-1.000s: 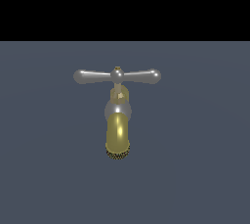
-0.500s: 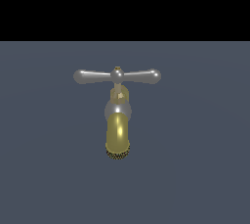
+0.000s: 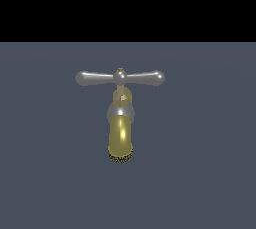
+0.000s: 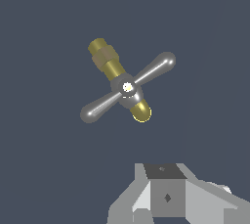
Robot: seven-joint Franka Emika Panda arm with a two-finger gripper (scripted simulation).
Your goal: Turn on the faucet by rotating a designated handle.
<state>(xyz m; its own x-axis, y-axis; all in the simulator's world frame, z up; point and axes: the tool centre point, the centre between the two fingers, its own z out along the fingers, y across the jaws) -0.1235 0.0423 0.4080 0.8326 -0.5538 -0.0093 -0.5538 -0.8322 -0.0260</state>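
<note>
The faucet point(image 3: 120, 133) stands on the grey floor with its brass-yellow spout pointing toward the exterior camera, dark ribbed rim at the mouth. Its handle point(image 3: 120, 77) is a silver bar with bulbous ends and a ball hub, lying level across the top on a thin brass stem. From the wrist view I look down on the handle point(image 4: 128, 87), which crosses the brass faucet body point(image 4: 105, 59). Grey-white parts of my gripper point(image 4: 166, 191) show at that picture's edge, well apart from the handle and holding nothing. The exterior view does not show the gripper.
A flat dark grey floor point(image 3: 200, 173) surrounds the faucet on all sides. Above it the background is black.
</note>
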